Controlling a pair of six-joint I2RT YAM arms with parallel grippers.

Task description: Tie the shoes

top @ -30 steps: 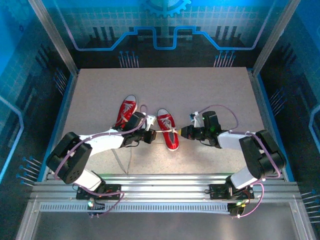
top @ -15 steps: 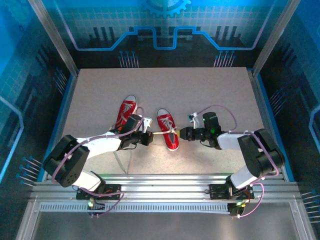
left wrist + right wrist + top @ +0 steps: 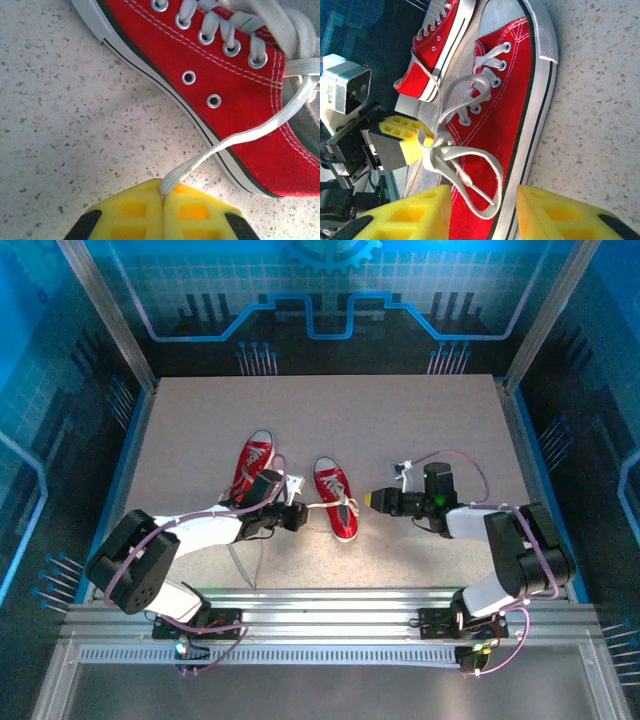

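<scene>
Lace (image 3: 200, 159) pinched tight in left pincer (image 3: 162, 197), right pincer (image 3: 483, 210) parted (nothing held) beside red shoe (image 3: 510, 85)

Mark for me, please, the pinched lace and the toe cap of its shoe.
Pinched lace (image 3: 192, 165): left wrist view, mid-strand beside the sole.
Toe cap (image 3: 505, 12): right wrist view, its white centre.
</scene>
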